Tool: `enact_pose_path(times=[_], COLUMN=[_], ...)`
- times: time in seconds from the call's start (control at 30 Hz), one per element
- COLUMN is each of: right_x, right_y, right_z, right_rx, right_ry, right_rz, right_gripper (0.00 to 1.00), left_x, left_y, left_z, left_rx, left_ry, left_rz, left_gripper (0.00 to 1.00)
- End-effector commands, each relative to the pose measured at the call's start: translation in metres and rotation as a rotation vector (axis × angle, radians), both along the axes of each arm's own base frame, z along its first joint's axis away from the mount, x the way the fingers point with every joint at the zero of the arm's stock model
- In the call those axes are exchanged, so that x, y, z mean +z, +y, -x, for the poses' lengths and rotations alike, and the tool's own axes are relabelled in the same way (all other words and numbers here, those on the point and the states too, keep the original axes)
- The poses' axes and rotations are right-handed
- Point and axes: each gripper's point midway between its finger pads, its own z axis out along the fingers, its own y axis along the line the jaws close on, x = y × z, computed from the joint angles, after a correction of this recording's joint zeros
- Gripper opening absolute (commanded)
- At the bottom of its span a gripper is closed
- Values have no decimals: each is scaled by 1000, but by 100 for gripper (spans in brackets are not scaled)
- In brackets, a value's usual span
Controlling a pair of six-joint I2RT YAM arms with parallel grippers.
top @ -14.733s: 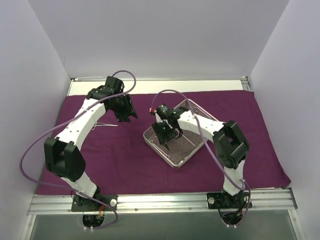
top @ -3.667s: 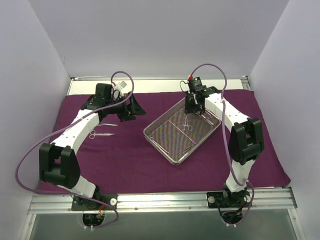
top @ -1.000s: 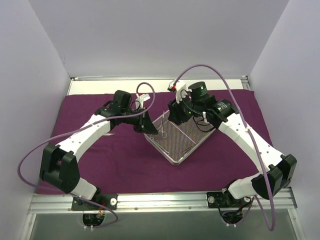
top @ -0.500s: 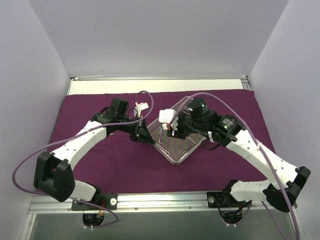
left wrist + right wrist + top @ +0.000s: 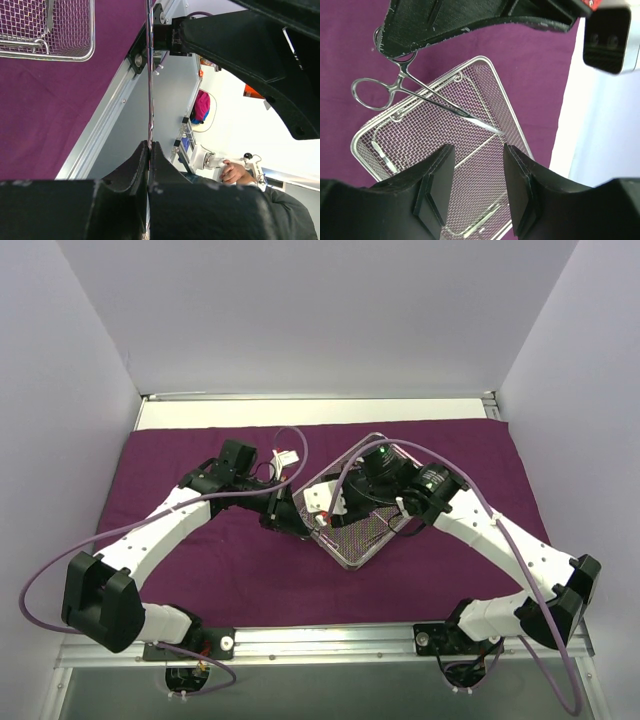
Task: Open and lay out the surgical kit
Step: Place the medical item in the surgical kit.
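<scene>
White enclosure walls [image 5: 300,320] are bounding the worktop on three sides, and an aluminium rail [image 5: 330,640] is running along its near edge. The purple cloth wrap [image 5: 240,575] is lying flat and covering the worktop almost edge to edge. The left arm [image 5: 160,525] and the right arm [image 5: 480,530] are both reaching toward the middle, with purple cables [image 5: 40,570] looping beside them. In the top view the right arm's wrist is hiding most of the far half of the wire-mesh tray [image 5: 358,540]. The tray is resting on the cloth near the middle of the worktop, turned diagonally. The left gripper [image 5: 149,150] is standing at the tray's left corner with its fingers pressed together on one ring handle of a thin silver instrument [image 5: 427,92]. The other ring is hanging over the cloth just outside the tray rim, and the tips are pointing in over the mesh. The right gripper [image 5: 479,150] is hovering over the tray with its fingers about half apart and holding nothing. The instrument's tips are lying just beyond its fingertips, apart from them.
</scene>
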Motion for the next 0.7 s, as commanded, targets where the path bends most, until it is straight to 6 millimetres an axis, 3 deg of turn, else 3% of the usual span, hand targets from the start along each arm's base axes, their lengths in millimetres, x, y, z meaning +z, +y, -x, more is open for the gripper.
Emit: enact_pose_path(times=[0.0, 0.67], right_x=[-2, -39], right_y=[5, 23], right_z=[1, 17], right_rx=[67, 218], right_ry=[-46, -122], right_rz=[33, 206], right_gripper=[43, 36], left_x=[11, 14], left_y=[1, -1], left_z=[10, 22], left_rx=[-34, -82], left_ry=[-19, -5], left_rz=[42, 48], left_gripper=[2, 2])
